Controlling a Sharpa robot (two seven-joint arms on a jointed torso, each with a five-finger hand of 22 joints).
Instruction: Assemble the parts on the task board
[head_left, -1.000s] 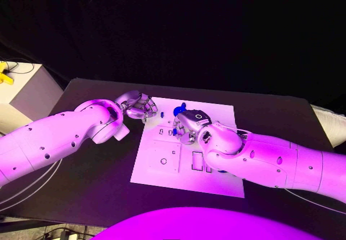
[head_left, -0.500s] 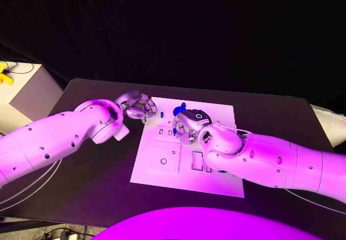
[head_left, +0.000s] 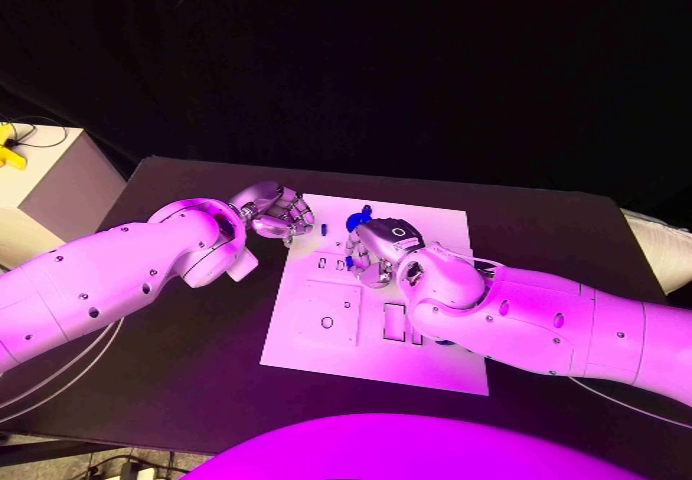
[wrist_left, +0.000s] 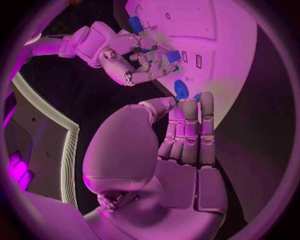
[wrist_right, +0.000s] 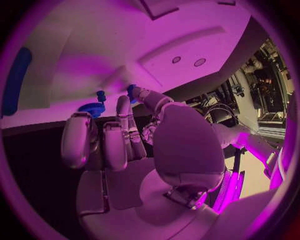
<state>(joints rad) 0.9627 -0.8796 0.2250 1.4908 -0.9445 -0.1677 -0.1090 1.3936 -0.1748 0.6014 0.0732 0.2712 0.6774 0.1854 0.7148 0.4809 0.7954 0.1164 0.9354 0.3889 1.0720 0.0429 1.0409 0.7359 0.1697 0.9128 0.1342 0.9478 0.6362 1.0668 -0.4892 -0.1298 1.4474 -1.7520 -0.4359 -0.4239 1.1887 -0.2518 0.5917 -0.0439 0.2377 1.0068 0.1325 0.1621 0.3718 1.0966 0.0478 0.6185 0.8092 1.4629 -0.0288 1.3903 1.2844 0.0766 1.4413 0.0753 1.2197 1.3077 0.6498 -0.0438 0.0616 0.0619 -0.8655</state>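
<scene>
Apparently a part is being seated. Left of centre in the head view, the left hand (head_left: 276, 213) hovers at the board's (head_left: 433, 365) upper-left edge, fingers curled together, holding nothing I can see. Just right, the right hand (head_left: 378, 247) pinches a small blue part (wrist_left: 173, 56) over the board (another part (head_left: 358, 214) lies nearby). Next: align, press down.

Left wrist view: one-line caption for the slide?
Left hand hangs by the white task board near a blue part; right hand works over the board beyond.
</scene>
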